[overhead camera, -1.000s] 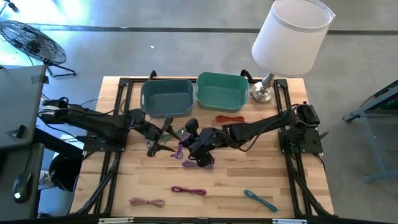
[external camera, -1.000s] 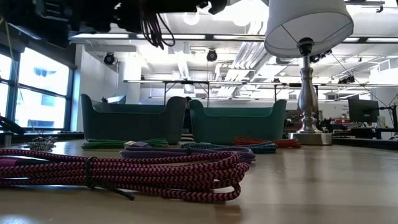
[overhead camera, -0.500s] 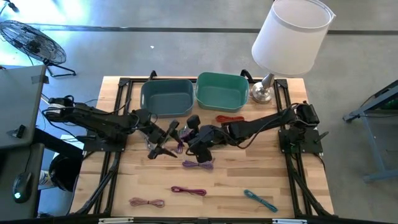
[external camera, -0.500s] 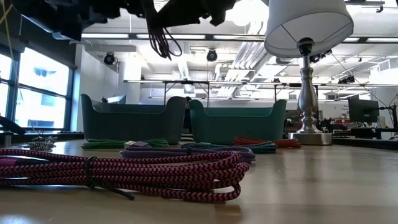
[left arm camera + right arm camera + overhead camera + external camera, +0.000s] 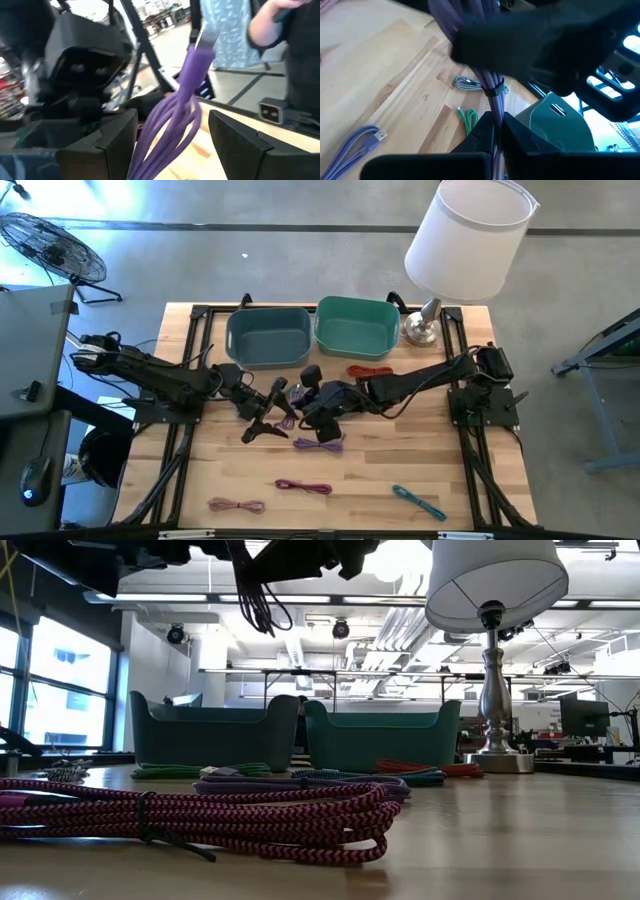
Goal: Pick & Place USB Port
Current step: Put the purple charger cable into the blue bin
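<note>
A purple USB cable bundle (image 5: pixel 289 408) hangs in the air between my two grippers, in front of the blue-grey bin (image 5: pixel 268 337). My right gripper (image 5: pixel 304 402) is shut on it. My left gripper (image 5: pixel 272 408) is open, one finger on each side of the bundle (image 5: pixel 175 115). The silver plug (image 5: pixel 206 37) sticks out past those fingers. I cannot tell whether the left fingers touch the cable. In the low view the bundle (image 5: pixel 258 595) dangles as a dark loop well above the table. My right gripper pinches the purple bundle between its two fingers (image 5: pixel 485 131), just below the dark tie (image 5: pixel 492 91) around the strands. Several strands are caught together. The fingers lie along the bundle. The cable is lifted clear of the table and runs on past the left gripper.
A second purple cable (image 5: pixel 320 443) lies on the wood just near of the grippers. Pink (image 5: pixel 303 486), pale pink (image 5: pixel 237 505), teal (image 5: pixel 418 500) and red (image 5: pixel 370 370) cables lie around. The green bin (image 5: pixel 357 325) and lamp (image 5: pixel 420 328) stand at the far edge.
My right gripper has stayed almost still, holding the purple bundle up off the table. My left gripper has moved toward the table's right until its fingers stand around the bundle. The other purple cable has stayed on the wood.
</note>
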Available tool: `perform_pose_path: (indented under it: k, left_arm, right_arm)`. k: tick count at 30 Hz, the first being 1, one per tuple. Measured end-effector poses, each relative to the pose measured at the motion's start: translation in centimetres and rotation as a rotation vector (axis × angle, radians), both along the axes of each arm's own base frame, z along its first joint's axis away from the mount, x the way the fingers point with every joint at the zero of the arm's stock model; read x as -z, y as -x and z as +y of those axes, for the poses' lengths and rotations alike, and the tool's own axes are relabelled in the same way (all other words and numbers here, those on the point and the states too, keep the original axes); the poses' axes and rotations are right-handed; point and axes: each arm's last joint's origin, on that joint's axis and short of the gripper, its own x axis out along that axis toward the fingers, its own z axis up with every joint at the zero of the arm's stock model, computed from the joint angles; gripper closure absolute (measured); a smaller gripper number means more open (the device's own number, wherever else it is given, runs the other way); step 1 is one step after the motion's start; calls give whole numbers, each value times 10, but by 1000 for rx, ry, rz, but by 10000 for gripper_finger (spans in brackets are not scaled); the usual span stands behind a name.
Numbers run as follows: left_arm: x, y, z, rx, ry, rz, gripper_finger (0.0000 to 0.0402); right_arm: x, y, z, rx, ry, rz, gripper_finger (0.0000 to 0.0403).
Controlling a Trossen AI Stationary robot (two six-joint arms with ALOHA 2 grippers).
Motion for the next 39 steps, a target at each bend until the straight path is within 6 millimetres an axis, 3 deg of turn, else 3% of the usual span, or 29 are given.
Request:
perform_pose_path:
  k: [4, 7, 9, 13, 21, 28, 34, 39]
  left_arm:
    - [0, -1, 2, -73, -8, -4, 165]
    - [0, -1, 3, -111, -45, -23, 192]
    - [0, -2, 4, -142, -52, -23, 239]
    - [0, -2, 4, -150, -68, -35, 375]
    - [1, 4, 9, -282, -129, 43, 387]
    - [-34, 24, 25, -702, -419, 358, 387]
    - [-64, 34, 48, -885, -557, 577, 388]
    - [-60, 41, 84, -912, -478, 766, 383]
  right_arm:
    - [0, 0, 0, 0, -4, 0, 395]
    - [0, 0, 0, 0, -15, 0, 395]
    - [0, 0, 0, 7, -28, -2, 395]
    - [1, 1, 0, 19, -52, 7, 386]
    - [5, 7, 12, 125, -42, 43, 289]
    - [15, 22, 28, 322, 133, 127, 218]
    - [16, 27, 34, 408, 155, 116, 200]
    - [16, 28, 33, 441, 181, 110, 199]
